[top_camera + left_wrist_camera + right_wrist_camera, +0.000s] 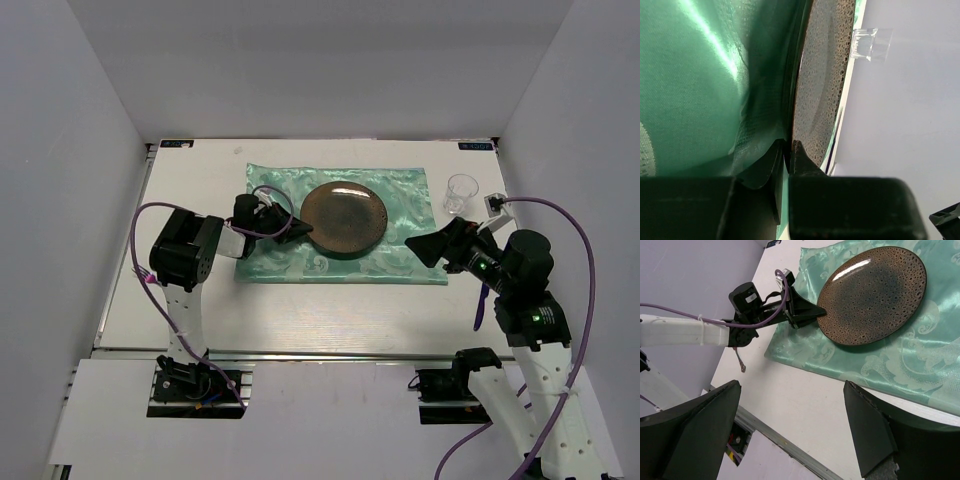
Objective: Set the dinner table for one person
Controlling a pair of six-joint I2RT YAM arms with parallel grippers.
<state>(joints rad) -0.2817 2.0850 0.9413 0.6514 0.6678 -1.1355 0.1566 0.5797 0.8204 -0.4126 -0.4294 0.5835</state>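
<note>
A speckled brown plate (872, 295) lies on green cloth (900, 365); the left claw (820, 312) meets its rim.

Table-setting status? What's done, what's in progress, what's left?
Done: the green cloth is spread on the dinner table, with the brown plate on it. In hand: the left gripper pinches the plate's left rim; the right gripper is open and empty. Left: the clear cup stands off the cloth at the far right, and no cutlery lies beside the plate.
</note>
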